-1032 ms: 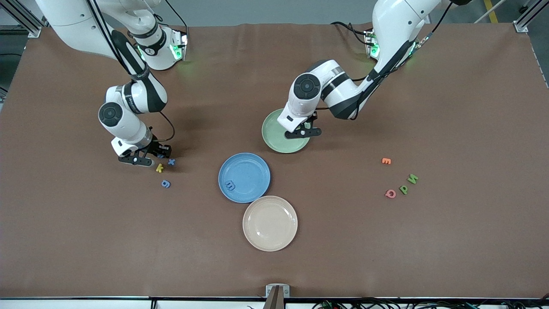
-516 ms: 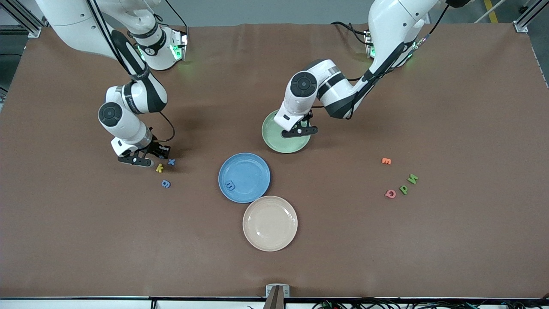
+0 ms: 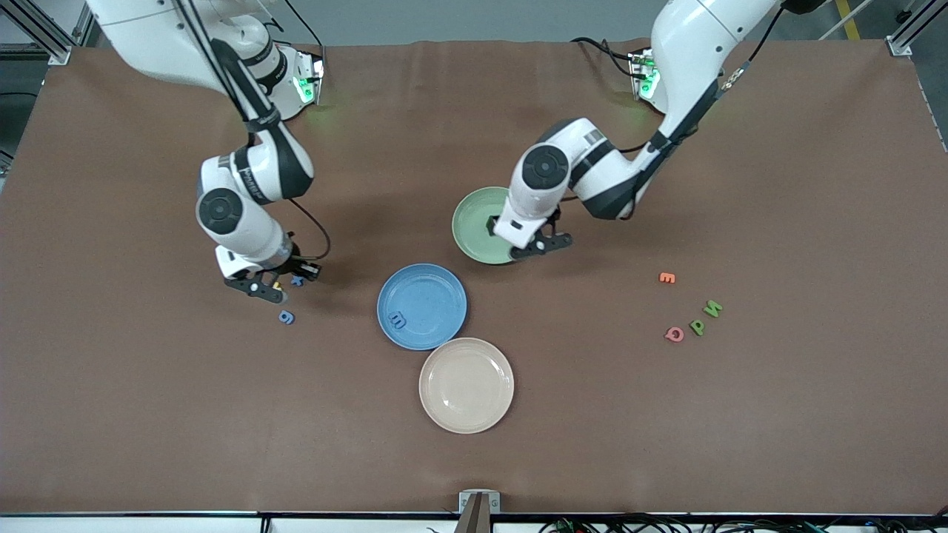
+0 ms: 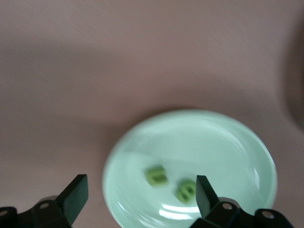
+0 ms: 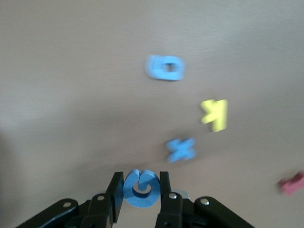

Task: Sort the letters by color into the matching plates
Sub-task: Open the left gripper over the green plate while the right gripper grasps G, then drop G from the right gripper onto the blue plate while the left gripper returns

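Over the pale green plate [image 3: 478, 223], at its edge toward the left arm's end of the counter [image 3: 778, 414], the left claw [image 4: 141, 195] is hanging with jaws spread wide and gripping nothing. Two green letters [image 4: 156, 175] are lying in that plate, side by side, seen in the left wrist view.

Blue plate [image 3: 422, 306] is sitting nearer the front camera than the green plate and just beside it, with one blue letter [image 3: 398, 320] lying in it near the rim. Cream plate [image 3: 466, 385] is sitting nearer the camera again, just beside the blue plate.

Right claw [image 5: 141, 191] is hanging over the counter, toward the right arm's end from the green plate, pinching a round blue letter [image 5: 141, 189] between its fingers. Under it and around it on the counter: a blue x-shaped letter [image 5: 181, 149], a yellow k [image 5: 214, 113], another blue letter [image 5: 165, 68] lying nearer the camera than those two, and a red piece [image 5: 292, 184] at the edge of the right wrist view.

Toward the left arm's end from the green plate, well apart from it: an orange letter [image 3: 667, 278], two more green letters [image 3: 712, 309] [image 3: 697, 326] side by side, and a pink letter [image 3: 674, 334] just beside the second.
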